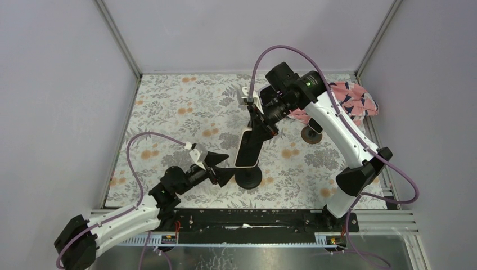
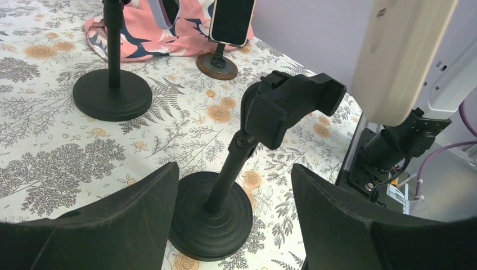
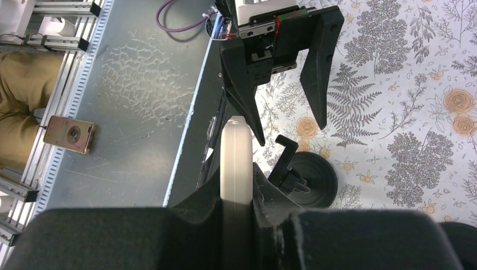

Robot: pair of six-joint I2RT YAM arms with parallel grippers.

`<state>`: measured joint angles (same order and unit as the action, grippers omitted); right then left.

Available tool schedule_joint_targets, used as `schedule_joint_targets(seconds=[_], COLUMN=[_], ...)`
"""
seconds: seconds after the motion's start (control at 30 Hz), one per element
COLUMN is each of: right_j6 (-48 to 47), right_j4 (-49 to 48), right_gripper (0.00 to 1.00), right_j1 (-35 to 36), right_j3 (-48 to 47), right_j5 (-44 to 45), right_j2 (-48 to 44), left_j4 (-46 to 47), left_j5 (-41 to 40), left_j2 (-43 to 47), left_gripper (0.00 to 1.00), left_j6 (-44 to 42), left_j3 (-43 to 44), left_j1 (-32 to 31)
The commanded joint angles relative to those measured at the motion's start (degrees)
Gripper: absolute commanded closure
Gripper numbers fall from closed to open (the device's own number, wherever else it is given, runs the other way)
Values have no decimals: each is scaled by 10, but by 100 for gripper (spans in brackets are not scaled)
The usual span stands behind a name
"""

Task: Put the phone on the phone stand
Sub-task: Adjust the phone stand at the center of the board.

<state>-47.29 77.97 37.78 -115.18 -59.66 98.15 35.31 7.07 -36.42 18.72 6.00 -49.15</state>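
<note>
My right gripper (image 1: pixel 263 126) is shut on the upper end of the phone (image 1: pixel 248 148), which has a black screen and a white case. The phone hangs tilted just above the black phone stand (image 1: pixel 248 179). In the right wrist view the phone's white edge (image 3: pixel 235 152) sits between my fingers, with the stand's cradle and round base (image 3: pixel 315 180) just right of it. My left gripper (image 1: pixel 228 167) is open, just left of the stand. In the left wrist view its jaws (image 2: pixel 234 169) frame the stand's base (image 2: pixel 211 216), apart from it, with the empty cradle (image 2: pixel 289 104) above.
A pink patterned cloth (image 1: pixel 351 101) lies at the back right. A small stand on a wooden base (image 2: pixel 216 64) carries another phone (image 2: pixel 230 22). A second black stand (image 2: pixel 112 93) stands farther back. The metal rail (image 1: pixel 264 219) runs along the near edge.
</note>
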Motion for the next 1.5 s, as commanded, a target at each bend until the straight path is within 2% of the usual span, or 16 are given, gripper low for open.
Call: schedule_joint_targets(seconds=[0.0, 0.4, 0.6, 0.77, 0.97, 1.13, 1.23, 1.47], right_j6=[-1, 15, 19, 24, 29, 32, 34, 62], right_j4=[2, -10, -14, -17, -21, -23, -27, -55], right_gripper=[100, 100, 100, 100, 100, 100, 100, 100], right_j1=[5, 1, -5, -11, -19, -20, -20, -11], right_j3=[3, 11, 13, 18, 20, 26, 32, 61], right_j5=[-15, 4, 5, 6, 8, 6, 4, -41], right_j2=[-33, -39, -42, -49, -55, -57, -58, -62], left_j4=[27, 0, 6, 2, -13, -39, -47, -80], left_j5=[-4, -54, -66, -69, -91, -102, -106, -189], left_j2=[-14, -2, -25, -43, -43, -45, -51, -75], left_gripper=[25, 44, 46, 57, 76, 89, 100, 100], left_j6=[21, 55, 54, 52, 47, 40, 33, -4], left_j3=[21, 51, 63, 73, 79, 95, 106, 141], left_j1=[-4, -27, -44, -52, -59, -67, -75, -137])
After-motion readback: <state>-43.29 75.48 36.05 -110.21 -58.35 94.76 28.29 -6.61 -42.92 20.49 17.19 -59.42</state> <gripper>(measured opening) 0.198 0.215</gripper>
